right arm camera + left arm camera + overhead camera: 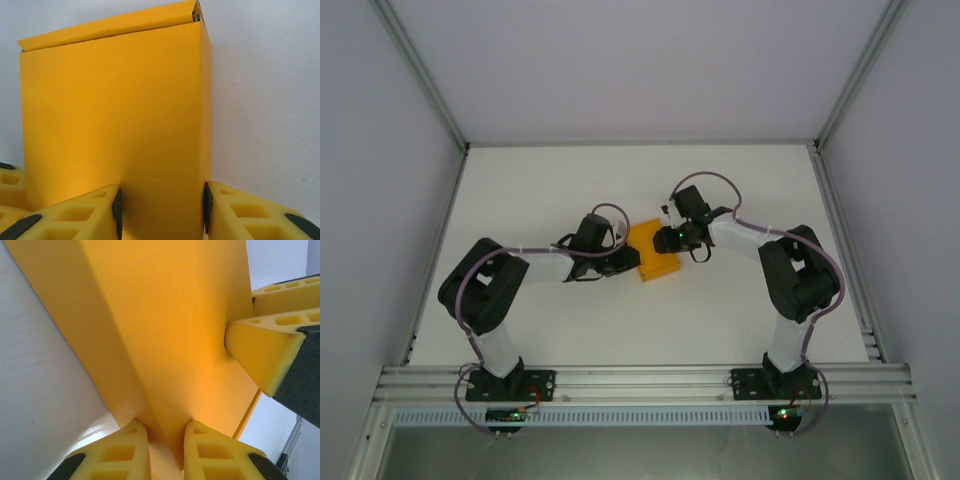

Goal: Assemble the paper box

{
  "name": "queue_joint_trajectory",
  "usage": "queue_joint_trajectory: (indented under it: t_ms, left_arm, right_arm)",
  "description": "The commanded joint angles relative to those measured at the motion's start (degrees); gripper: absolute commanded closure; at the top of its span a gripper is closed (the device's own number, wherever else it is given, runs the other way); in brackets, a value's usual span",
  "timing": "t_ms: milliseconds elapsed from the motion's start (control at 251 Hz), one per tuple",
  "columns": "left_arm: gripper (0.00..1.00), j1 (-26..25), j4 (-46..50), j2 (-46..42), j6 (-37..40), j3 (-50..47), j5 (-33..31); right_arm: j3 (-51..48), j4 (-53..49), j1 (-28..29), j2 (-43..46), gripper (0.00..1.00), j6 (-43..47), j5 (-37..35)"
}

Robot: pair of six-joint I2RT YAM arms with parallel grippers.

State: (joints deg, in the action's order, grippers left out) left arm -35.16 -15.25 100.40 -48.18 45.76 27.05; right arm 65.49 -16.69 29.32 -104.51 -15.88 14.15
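Observation:
The paper box (654, 254) is a small orange-yellow rectangular carton at the middle of the white table, held between both arms. My left gripper (624, 262) comes at it from the left. In the left wrist view the left gripper (165, 442) pinches a folded corner of the box (170, 325) between its yellow fingers. My right gripper (677, 240) reaches in from the right. In the right wrist view the right gripper (162, 207) has its black pads pressed on both sides of the box (115, 110). The box's top flap is folded down there.
The white table (570, 180) lies open around the box. An aluminium rail (640, 380) runs along the near edge with both arm bases on it. Grey walls and frame posts (420, 70) close off the left, right and back.

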Motion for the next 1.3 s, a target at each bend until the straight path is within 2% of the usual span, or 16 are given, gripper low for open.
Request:
queue_joint_trajectory:
  t_ms: [0, 92, 148, 291, 427, 459, 499, 539, 555, 722, 790, 878, 1006, 1110, 1205, 1293]
  left_arm:
    - [1.0, -0.4, 2.1, 1.7, 0.7, -0.6, -3.7]
    - [0.85, -0.7, 2.7, 0.0, 1.3, -0.8, -3.8]
    - [0.7, -1.0, 3.4, -1.1, 2.0, -0.6, -3.9]
    - [0.57, -1.1, 7.1, -4.9, 4.9, 1.0, -7.0]
    - [0.34, -1.1, 13.7, -10.5, 9.6, 4.8, -11.5]
    - [0.24, -1.1, 14.5, -12.5, 10.4, 5.2, -12.2]
    - [0.0, -1.1, 15.6, -14.6, 11.7, 5.8, -12.9]
    - [0.0, -1.1, 17.6, -17.1, 12.9, 6.4, -14.5]
    - [0.0, -1.1, 18.7, -18.1, 13.5, 6.7, -15.4]
    - [0.0, 1.8, 32.3, -28.9, 19.7, 8.6, -35.1]
    - [0.0, 6.2, 34.6, -33.8, 21.2, 6.2, -42.1]
    - [0.0, 13.9, 33.2, -38.9, 24.4, 1.2, -47.1]
    - [0.0, 23.4, 19.9, -41.7, 31.6, -8.6, -52.6]
    - [0.0, 30.3, 5.9, -39.4, 34.1, -15.7, -49.0]
    - [0.0, 32.4, -5.3, -34.4, 39.6, -19.6, -44.8]
    - [0.0, 32.6, -13.4, -28.8, 41.6, -21.7, -45.2]
  right_arm:
    - [-0.9, -6.8, 0.6, -2.7, 0.56, 0.8, -0.7]
    - [2.1, -7.8, 0.3, -2.6, 0.53, 2.9, -1.7]
    - [5.1, -9.1, 0.1, -2.7, 0.49, 4.3, -2.5]
    - [11.1, -11.4, -0.5, -2.2, 0.38, 6.8, -3.3]
    - [16.4, -12.6, -1.3, -0.3, 0.24, 9.0, -2.2]
    - [17.6, -12.8, -1.4, 0.4, 0.22, 9.5, -2.2]
    - [18.9, -13.1, -1.6, 1.2, 0.17, 9.9, -2.8]
    - [20.1, -13.7, -1.8, 2.3, 0.03, 10.4, -3.4]
    - [20.3, -13.9, -1.9, 3.1, 0.01, 10.7, -3.7]
    - [13.4, -10.6, -3.2, 14.4, 0.01, 10.1, -10.9]
    - [6.0, -7.2, -4.9, 21.5, 0.01, 9.0, -15.2]
    - [-6.0, -2.3, -8.9, 30.6, 0.01, 8.0, -20.0]
    - [-22.7, 7.9, -16.4, 40.9, 0.01, 4.9, -25.7]
    - [-34.4, 20.7, -21.5, 45.0, 0.01, 5.1, -24.9]
    - [-41.8, 33.3, -23.6, 45.0, 0.01, 7.6, -26.0]
    - [-43.1, 36.1, -25.8, 42.0, 0.01, 7.4, -23.6]
